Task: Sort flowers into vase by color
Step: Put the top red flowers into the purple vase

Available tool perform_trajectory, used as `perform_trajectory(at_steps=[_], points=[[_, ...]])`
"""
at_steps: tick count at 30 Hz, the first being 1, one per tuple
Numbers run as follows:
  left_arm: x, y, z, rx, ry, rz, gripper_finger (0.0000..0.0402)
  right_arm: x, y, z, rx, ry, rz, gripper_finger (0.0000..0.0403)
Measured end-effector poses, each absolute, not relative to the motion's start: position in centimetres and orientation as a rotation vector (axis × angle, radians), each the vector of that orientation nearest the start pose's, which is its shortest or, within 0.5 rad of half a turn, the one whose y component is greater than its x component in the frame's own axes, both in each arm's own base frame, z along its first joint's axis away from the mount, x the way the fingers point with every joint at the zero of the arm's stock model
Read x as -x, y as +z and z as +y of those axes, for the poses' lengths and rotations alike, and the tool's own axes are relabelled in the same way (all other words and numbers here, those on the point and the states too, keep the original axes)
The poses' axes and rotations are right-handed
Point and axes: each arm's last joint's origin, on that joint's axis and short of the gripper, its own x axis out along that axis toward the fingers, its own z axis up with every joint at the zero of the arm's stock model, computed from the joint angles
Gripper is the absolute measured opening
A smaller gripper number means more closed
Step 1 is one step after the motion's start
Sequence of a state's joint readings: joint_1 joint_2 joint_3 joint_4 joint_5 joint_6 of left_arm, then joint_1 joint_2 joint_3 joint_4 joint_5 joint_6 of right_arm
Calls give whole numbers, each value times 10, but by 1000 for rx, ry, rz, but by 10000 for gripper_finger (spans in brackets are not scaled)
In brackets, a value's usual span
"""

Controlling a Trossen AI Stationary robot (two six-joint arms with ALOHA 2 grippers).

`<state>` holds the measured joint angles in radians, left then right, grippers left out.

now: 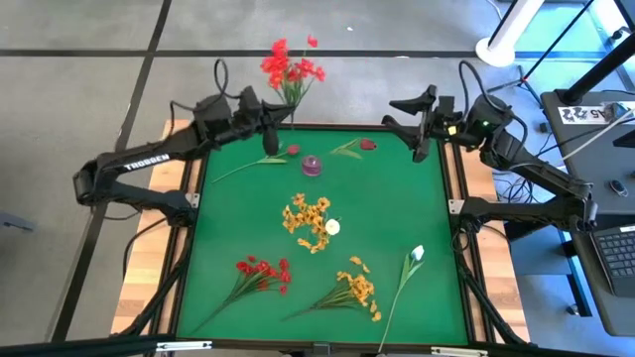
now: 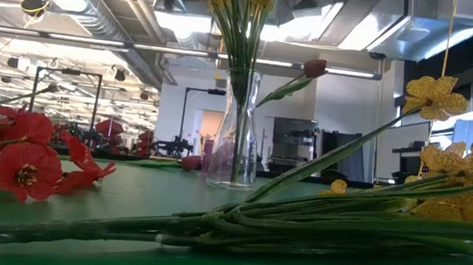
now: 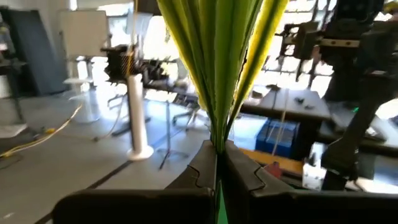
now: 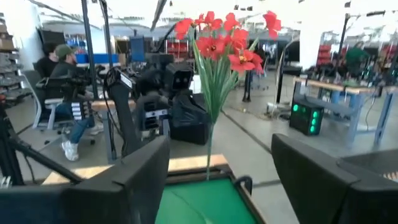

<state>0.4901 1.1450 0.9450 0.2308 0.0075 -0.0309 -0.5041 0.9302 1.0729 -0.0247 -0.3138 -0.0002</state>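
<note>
At the far edge, left gripper (image 1: pixel 273 127): closed tight on the stems of a red bunch (image 1: pixel 291 67), holding it up past the green table (image 1: pixel 397 198)
Right gripper (image 1: pixel 425 124): wide open, holding nothing, at the far right corner
Vase (image 2: pixel 236 128): mid table, yellow flowers (image 1: pixel 310 220) standing in it
Flat on the table: red flowers (image 1: pixel 260 272) near left, a yellow bunch (image 1: pixel 355 289) and white tulip (image 1: pixel 417 254) near right, dark buds (image 1: pixel 367 145) at the far side
</note>
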Motion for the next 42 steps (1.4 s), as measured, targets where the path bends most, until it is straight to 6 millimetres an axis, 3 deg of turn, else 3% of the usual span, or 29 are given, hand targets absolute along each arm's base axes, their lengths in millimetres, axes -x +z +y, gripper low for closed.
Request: perform_trajectory(at_steps=[8, 21, 28, 42], points=[[-225, 272, 128, 27, 403, -185, 0, -172, 417, -85, 36, -198, -73, 269], [-251, 206, 152, 76, 434, -67, 0, -176, 415, -88, 32, -227, -67, 269], [-257, 190, 157, 107, 416, -83, 0, -176, 414, -88, 26, -228, -63, 269], [-259, 197, 153, 129, 340, -147, 0, -176, 414, -88, 22, -234, -58, 269]])
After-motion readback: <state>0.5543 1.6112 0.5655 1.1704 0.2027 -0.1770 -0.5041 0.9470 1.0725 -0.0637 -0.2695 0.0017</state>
